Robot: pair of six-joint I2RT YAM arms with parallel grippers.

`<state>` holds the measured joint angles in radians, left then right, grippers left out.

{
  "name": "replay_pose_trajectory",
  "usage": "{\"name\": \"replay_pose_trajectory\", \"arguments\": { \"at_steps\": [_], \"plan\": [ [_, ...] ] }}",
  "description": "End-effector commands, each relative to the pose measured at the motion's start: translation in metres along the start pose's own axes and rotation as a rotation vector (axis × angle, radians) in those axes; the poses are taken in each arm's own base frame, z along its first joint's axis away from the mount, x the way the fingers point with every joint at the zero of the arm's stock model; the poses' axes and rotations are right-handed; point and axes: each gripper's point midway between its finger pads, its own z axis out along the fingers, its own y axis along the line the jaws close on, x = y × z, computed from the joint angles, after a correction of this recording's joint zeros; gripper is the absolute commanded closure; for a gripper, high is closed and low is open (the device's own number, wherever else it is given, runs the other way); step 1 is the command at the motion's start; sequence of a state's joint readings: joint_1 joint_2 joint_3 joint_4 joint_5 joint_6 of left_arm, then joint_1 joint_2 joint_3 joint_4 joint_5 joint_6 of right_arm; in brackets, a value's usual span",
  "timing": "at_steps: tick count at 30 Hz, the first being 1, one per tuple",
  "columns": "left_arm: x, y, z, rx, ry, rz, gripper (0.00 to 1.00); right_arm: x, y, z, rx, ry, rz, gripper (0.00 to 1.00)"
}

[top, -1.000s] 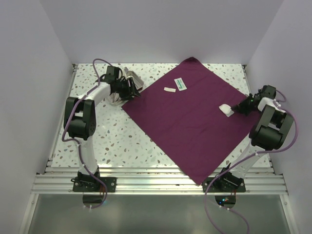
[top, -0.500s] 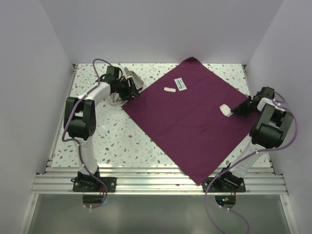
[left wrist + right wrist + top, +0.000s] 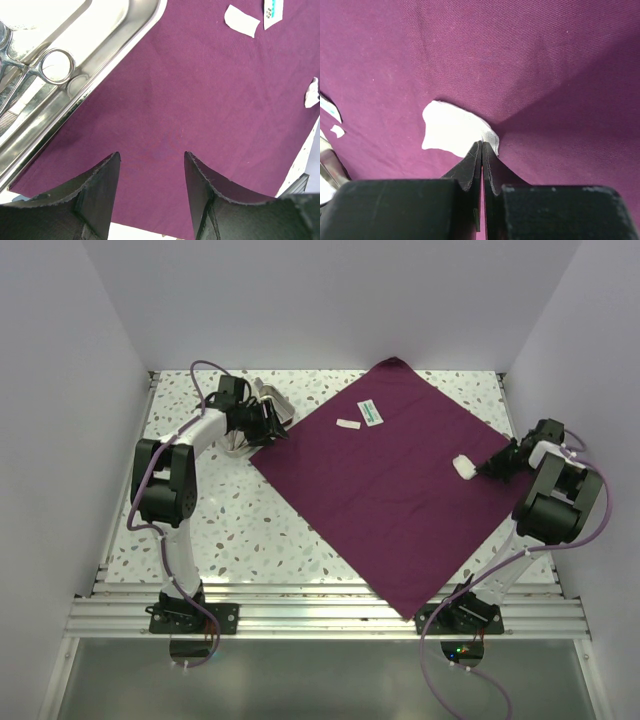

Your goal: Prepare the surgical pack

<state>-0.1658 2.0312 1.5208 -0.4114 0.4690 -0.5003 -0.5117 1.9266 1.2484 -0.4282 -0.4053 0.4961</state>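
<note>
**A:** Where did the pack stand at that point?

**B:** The plum cloth (image 3: 390, 480) lay spread flat as a diamond, one corner pointing at the far wall. That much looked done. Very little was on it: one white gauze pad (image 3: 452, 131) near the cloth's right corner, and two small packets near its far-left edge, a plain white one (image 3: 349, 424) and a green-printed one (image 3: 373, 412).

**A:** And the tray?

**B:** The steel tray (image 3: 100, 45) sat off the cloth, hard against its left edge near the left corner. I couldn't tell whether the rim overlapped the fabric. The scissors (image 3: 57, 66) were lying inside it, ring handles showing, with something pale beside them that may have been more gauze.

**A:** What were the grippers doing?

**B:** The right gripper (image 3: 482, 145) was low over the cloth's right corner, its fingers pressed fully together, with the tips at the gauze pad's near edge. That edge seemed slightly lifted, but I couldn't say whether a corner was actually pinched. The left gripper (image 3: 151, 156) hung above the cloth's left corner, just beside the tray. Its fingers were parted and held nothing.

**A:** So how far along was it?

**B:** Early, I'd judge. The cloth was laid out and a few small items were on it. The tray and instruments were yet to be brought to the cloth's middle, and no corner was folded over yet.
</note>
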Motion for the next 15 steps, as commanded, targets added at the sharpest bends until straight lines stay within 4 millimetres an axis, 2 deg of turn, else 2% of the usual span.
{"name": "replay_pose_trajectory", "arguments": {
  "at_steps": [1, 10, 15],
  "plan": [
    [-0.0148, -0.0058, -0.0030, 0.025, -0.030, 0.036, 0.42, -0.0059, -0.0033, 0.0005, 0.016, -0.017, -0.012, 1.00],
    [-0.0140, -0.0052, -0.0016, 0.026, -0.027, 0.033, 0.42, -0.0085, -0.0033, 0.0022, 0.021, -0.017, -0.004, 1.00],
    [-0.0139, -0.0061, -0.0016, 0.031, -0.026, 0.034, 0.42, -0.0076, -0.0008, -0.0058, 0.018, -0.026, -0.021, 0.78]
  ]
}}
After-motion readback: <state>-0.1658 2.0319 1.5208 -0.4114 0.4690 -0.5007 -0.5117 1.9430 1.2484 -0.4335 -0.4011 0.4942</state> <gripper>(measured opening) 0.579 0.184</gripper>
